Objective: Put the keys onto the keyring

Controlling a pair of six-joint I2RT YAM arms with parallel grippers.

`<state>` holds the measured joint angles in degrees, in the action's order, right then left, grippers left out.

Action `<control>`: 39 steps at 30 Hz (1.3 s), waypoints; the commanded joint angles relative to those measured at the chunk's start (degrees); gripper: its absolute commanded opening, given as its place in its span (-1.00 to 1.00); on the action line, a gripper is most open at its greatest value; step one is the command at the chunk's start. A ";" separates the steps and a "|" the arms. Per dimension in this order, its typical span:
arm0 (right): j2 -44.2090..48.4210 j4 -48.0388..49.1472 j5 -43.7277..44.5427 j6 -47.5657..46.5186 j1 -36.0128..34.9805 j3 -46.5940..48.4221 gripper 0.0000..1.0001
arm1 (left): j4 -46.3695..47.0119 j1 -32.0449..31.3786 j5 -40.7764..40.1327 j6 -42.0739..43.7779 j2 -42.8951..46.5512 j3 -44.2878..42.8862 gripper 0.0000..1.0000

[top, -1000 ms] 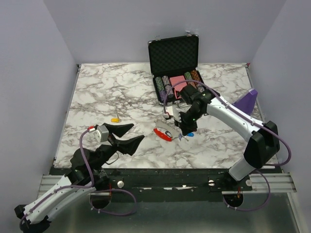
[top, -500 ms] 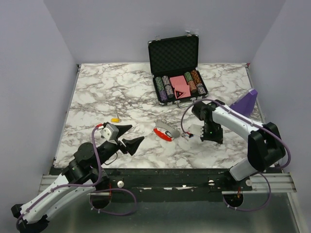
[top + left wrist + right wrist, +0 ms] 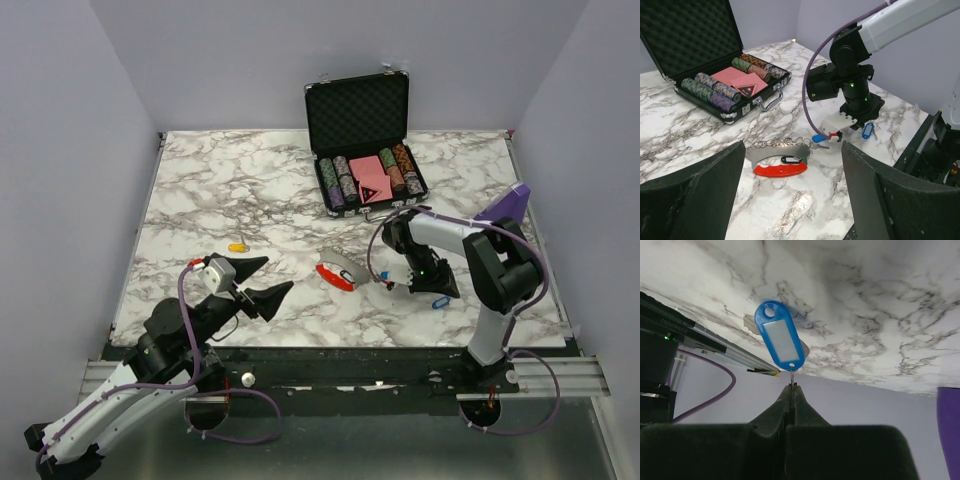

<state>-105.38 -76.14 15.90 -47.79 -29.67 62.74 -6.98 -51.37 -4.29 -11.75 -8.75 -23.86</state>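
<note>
Marbled surface (image 3: 220,190): right jaws clamp the wire loop of a blue-tagged key (image 3: 780,337), pale label insert, just past their tips; left jaws gape, keyring (image 3: 778,169) ahead between them.

Grey-veined white marble tabletop (image 3: 230,190). An open black case of poker chips (image 3: 365,170) sits at the far edge. Toward the near edge a red-and-silver oval keyring (image 3: 338,273) lies midway, with a yellow-tagged silver key (image 3: 237,246) to its left and a blue-tagged silver key (image 3: 441,301) to its right.
</note>
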 commanded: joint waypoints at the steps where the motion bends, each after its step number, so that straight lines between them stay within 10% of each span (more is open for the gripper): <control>1: -2.54 0.11 -0.16 1.56 -0.12 3.00 -0.93 | 0.48 0.05 -0.01 0.67 1.11 0.74 0.72; 39: -7.91 5.65 -7.29 5.96 -0.12 6.78 -0.64 | 0.74 -0.57 -0.19 0.76 1.46 1.09 0.73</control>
<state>-112.95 -71.37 9.74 -41.98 -29.67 68.38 -6.57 -51.51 -4.29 -11.75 -8.12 -23.42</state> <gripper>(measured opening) 0.161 0.867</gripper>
